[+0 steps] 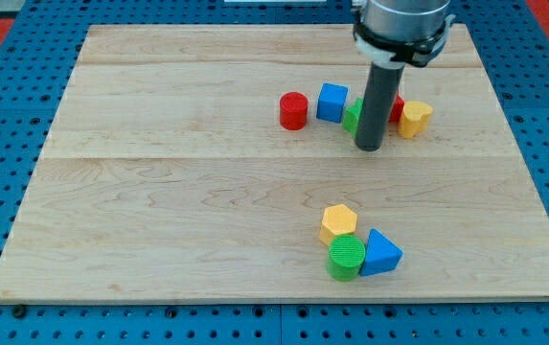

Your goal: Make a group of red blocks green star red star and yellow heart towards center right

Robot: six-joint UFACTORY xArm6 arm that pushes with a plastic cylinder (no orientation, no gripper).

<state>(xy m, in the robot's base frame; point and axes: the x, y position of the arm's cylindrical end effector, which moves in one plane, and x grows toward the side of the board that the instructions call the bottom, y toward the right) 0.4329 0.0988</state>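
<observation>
My tip (370, 149) rests on the wooden worktop (159, 192), touching the partly hidden green star block (352, 117); there are no jaws, only a rod. The red star block (397, 107) and yellow heart block (414, 118) sit just right of the green star, the red cylinder block (293, 110) apart to its left. A push could drag the blue cube block (331, 102), beside the green star, into the group.

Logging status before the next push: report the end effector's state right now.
No gripper: a bare rod, holding nothing. My tip is on the board, right in front of the green block, between the blue block and the yellow block.
</observation>
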